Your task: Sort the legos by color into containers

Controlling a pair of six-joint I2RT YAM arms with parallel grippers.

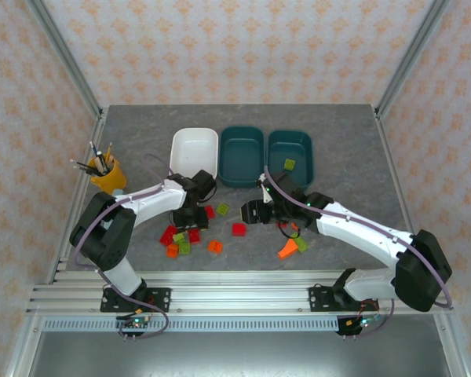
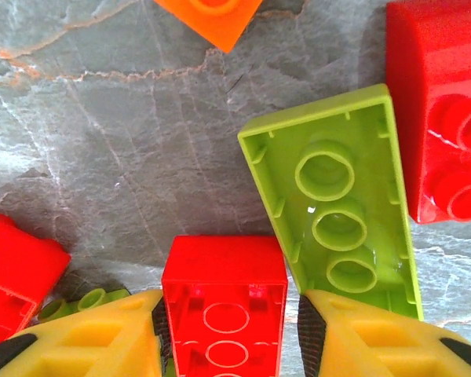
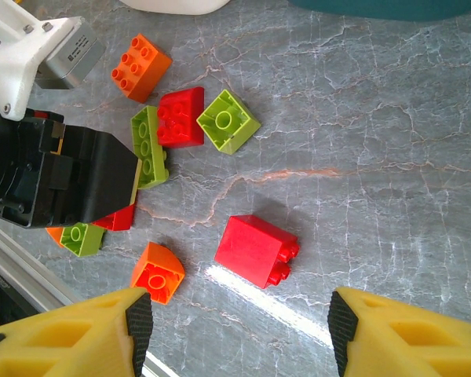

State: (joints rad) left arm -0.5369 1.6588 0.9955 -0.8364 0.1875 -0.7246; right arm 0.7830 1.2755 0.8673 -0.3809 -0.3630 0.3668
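Left gripper [image 2: 233,314] straddles a red brick [image 2: 224,271] near the table's [image 1: 345,133] near edge; whether the jaws pinch it, I cannot tell. Right gripper [image 3: 239,314] hangs spread, empty. Tubs [image 1: 242,148] line the far edge. The step looks like a pick-up; next it needs a firm clamp, a lift and a carry to a tub.

It was a robot-lab test cell: a grey stone-patterned table [image 1: 345,133] walled by patterned panels [image 1: 243,47] on aluminium posts [image 1: 64,51], two arms [image 1: 361,230] bolted to its near rail [image 1: 235,297].
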